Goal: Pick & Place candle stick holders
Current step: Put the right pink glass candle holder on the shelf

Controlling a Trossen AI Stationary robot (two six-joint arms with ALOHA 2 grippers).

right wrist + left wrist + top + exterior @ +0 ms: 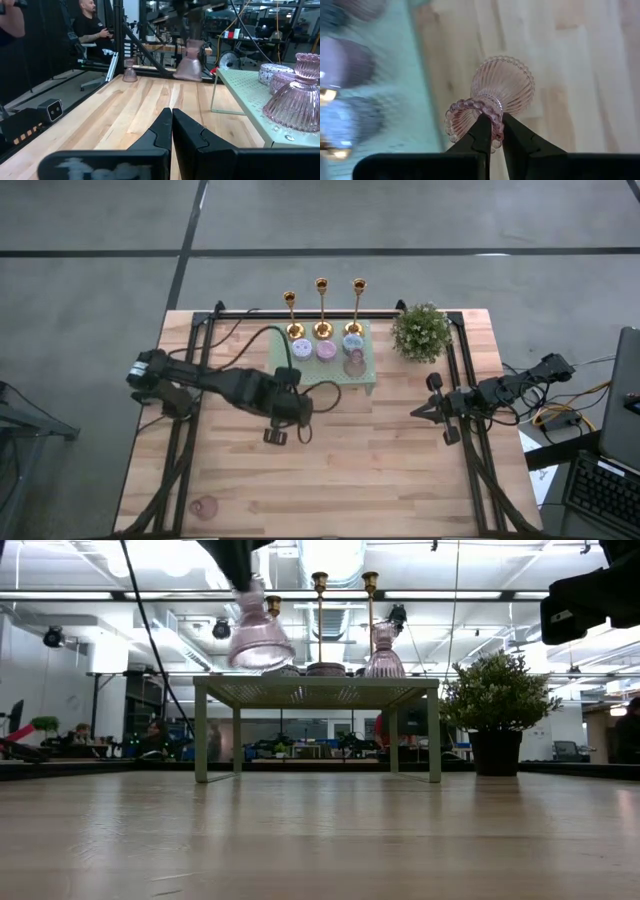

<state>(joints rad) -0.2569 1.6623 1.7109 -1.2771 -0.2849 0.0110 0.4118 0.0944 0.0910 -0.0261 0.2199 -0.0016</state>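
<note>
Here left claw pinches pink holder, rim partly hidden.

Left hand hangs above the table, fingers pinched (nearly together); right hand waits shut, raised.

The wooden table carries a pale green stand, a potted plant and one pink holder.

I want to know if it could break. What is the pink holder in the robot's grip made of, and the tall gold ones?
The pink holder, held by the left end effector, looks like ribbed, see-through glass with a beaded rim, though clear plastic is possible. The three gold candlesticks look like shiny polished metal. They stand on the pale green stand.
</note>
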